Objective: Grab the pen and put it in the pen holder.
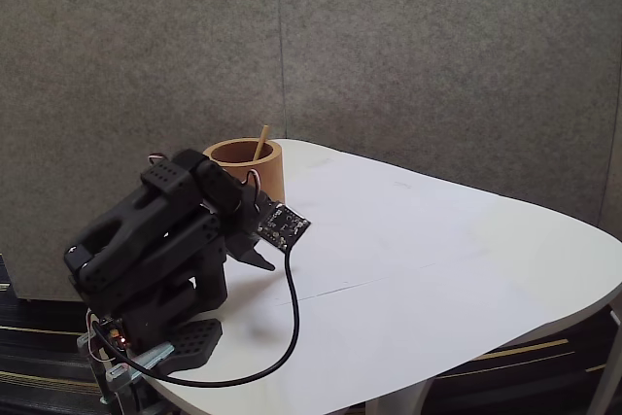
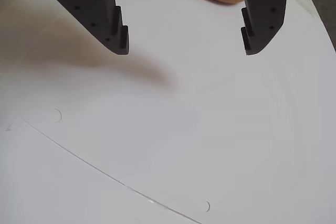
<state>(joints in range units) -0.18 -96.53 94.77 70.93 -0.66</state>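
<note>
- The pen (image 1: 261,141) stands inside the pen holder (image 1: 245,174); placement appears done.
- The gripper (image 2: 185,48) hovers beside the holder, jaws apart and empty.
- Nothing evidently remains.

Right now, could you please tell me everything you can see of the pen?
The pen is a thin, straight, tan stick that looks like wood. It stands in the pen holder, leaning to the right in the fixed view, with its upper end poking above the rim and its lower part hidden inside. Nothing grips it: the gripper hangs open over the white table, apart from the cup.
</note>
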